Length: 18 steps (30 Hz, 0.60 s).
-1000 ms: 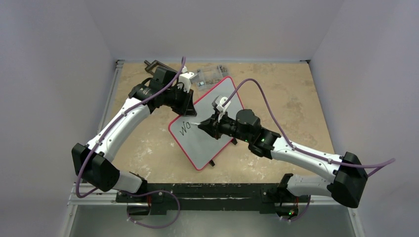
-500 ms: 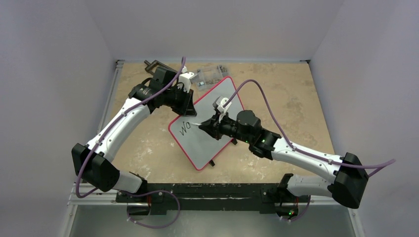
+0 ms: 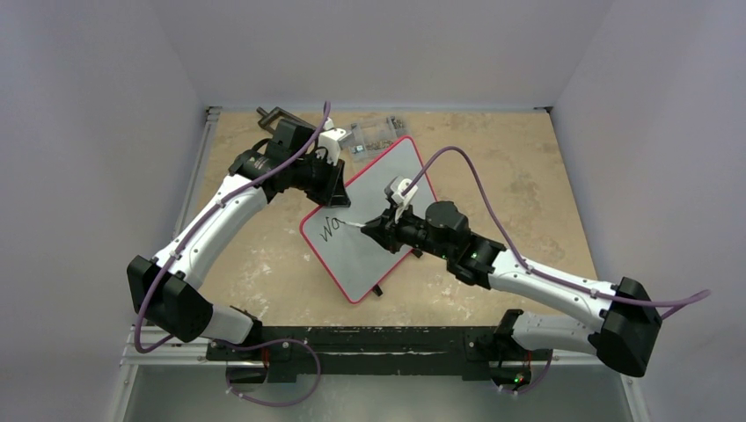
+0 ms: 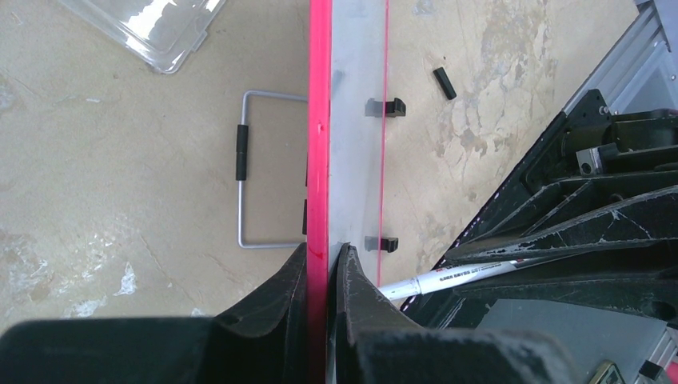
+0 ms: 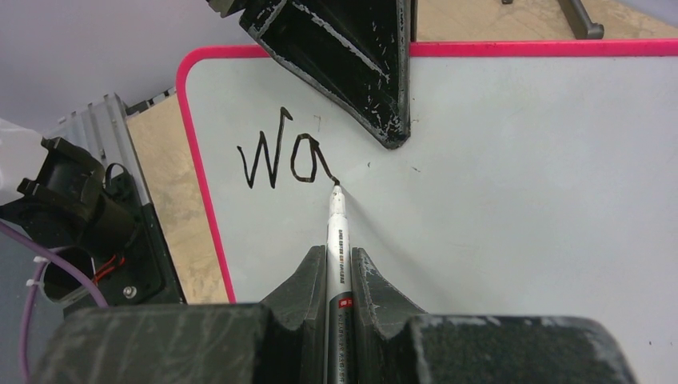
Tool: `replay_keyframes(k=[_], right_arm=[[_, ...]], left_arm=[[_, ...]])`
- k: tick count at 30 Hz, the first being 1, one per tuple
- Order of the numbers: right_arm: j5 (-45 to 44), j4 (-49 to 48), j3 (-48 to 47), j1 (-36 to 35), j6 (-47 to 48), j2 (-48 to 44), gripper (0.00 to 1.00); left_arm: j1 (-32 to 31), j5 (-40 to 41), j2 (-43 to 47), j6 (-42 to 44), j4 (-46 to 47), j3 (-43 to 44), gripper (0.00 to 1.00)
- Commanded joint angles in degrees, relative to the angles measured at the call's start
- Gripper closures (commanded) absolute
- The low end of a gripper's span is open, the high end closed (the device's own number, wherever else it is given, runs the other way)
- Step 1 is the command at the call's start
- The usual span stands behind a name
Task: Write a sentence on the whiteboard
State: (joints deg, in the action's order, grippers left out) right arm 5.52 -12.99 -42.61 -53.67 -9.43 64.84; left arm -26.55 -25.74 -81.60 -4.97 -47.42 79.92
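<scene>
The whiteboard point(image 3: 391, 171) with its red rim stands tilted on the table, its edge point(image 4: 320, 120) running up the left wrist view. My left gripper point(image 4: 322, 250) point(image 3: 339, 189) is shut on that upper left rim. My right gripper point(image 5: 337, 252) point(image 3: 374, 230) is shut on a white marker point(image 5: 337, 240) point(image 4: 448, 276). The marker's tip touches the board point(image 5: 520, 200) at the tail of the "a". Of the sentence point(image 5: 284, 158) point(image 3: 330, 229), only the black letters "Wa" show, near the board's left corner.
A clear plastic box point(image 3: 374, 134) point(image 4: 152, 28) of small parts lies beyond the board. A wire stand point(image 4: 244, 168) sticks out behind the board, and a small black piece point(image 4: 444, 83) lies on the tan table. A dark object point(image 3: 274, 114) sits at the far left.
The right gripper has slid slightly right and down with the marker, closing the round letter and adding its tail, so "Wo" now reads "Wa". The left gripper has not moved.
</scene>
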Motion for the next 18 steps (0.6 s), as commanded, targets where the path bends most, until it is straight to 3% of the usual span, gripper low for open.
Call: replay_keyframes(k=[1,18], right_arm=[[0.2,1.1,-1.6,0.1,0.1,-2.2,1.00],[1.1,-2.3,-4.7,0.1,-0.7,-2.0,1.00]], left_arm=[[0.4,16.4,-0.3,6.5,-3.9,-1.8,1.00],[0.4,16.4,-0.1,6.6,-4.0,-1.8,1.00]])
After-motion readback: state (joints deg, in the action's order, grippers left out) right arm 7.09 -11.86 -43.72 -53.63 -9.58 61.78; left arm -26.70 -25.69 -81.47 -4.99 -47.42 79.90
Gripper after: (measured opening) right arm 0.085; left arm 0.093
